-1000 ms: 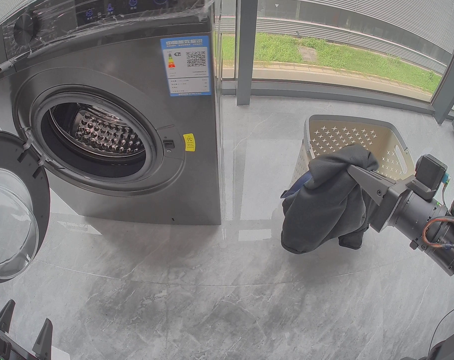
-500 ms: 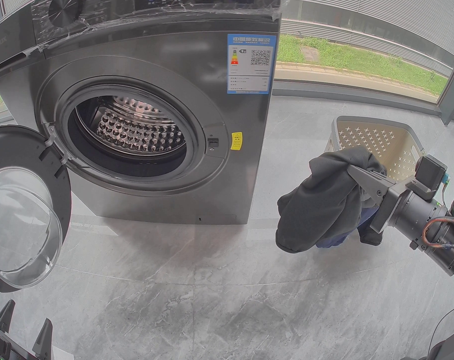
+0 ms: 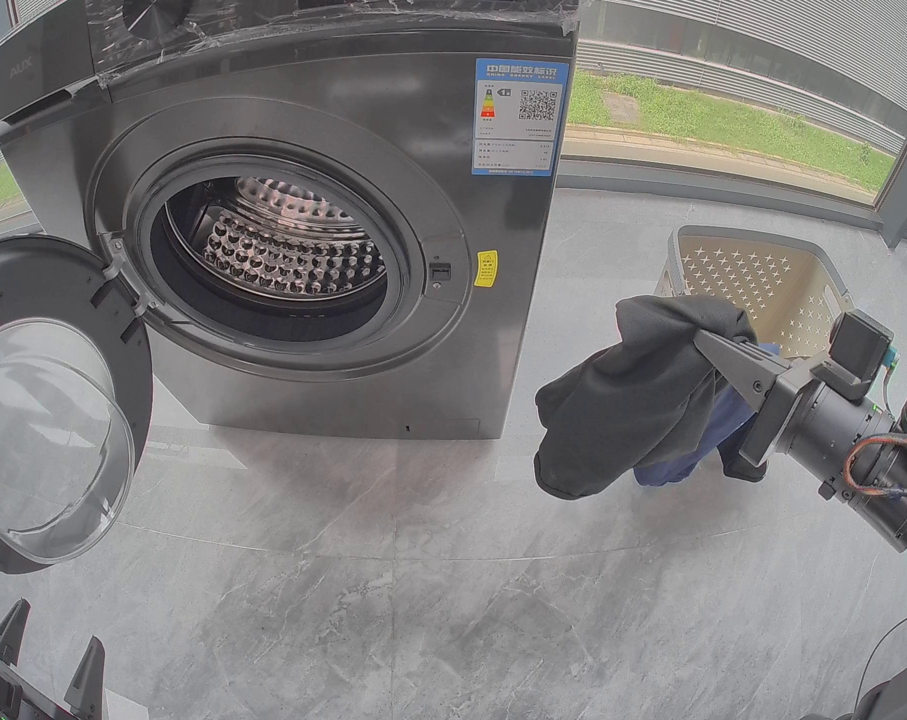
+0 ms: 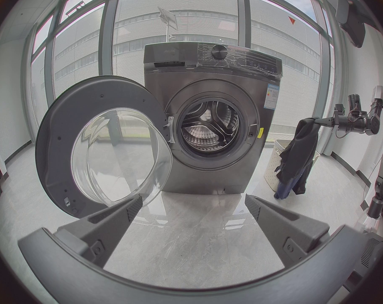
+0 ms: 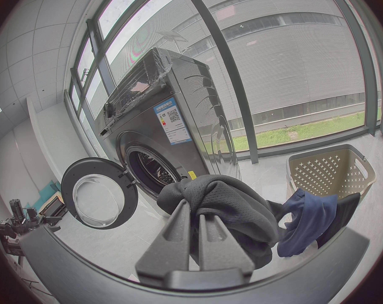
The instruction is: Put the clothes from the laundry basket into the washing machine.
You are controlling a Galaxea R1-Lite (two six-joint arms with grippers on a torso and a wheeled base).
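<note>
My right gripper (image 3: 716,344) is shut on a bundle of clothes (image 3: 634,397): a dark grey garment with a blue one (image 3: 709,442) hanging behind it. The bundle hangs above the floor, to the right of the washing machine (image 3: 374,102) and in front of the beige laundry basket (image 3: 764,272). In the right wrist view the gripper (image 5: 193,216) pinches the grey cloth (image 5: 229,207), with the blue cloth (image 5: 309,220) trailing beside it. The machine's drum (image 3: 274,247) stands open, its round door (image 3: 44,422) swung out to the left. My left gripper (image 4: 193,203) is open, low at the near left, holding nothing.
Glossy grey floor tiles (image 3: 424,592) spread in front of the machine. Tall windows with a dark frame (image 3: 904,192) stand behind the basket. The open door juts out into the floor space on the left.
The whole head view has shifted, so the camera has turned toward the machine. The hanging clothes have swung, and the blue garment now shows below the grey one.
</note>
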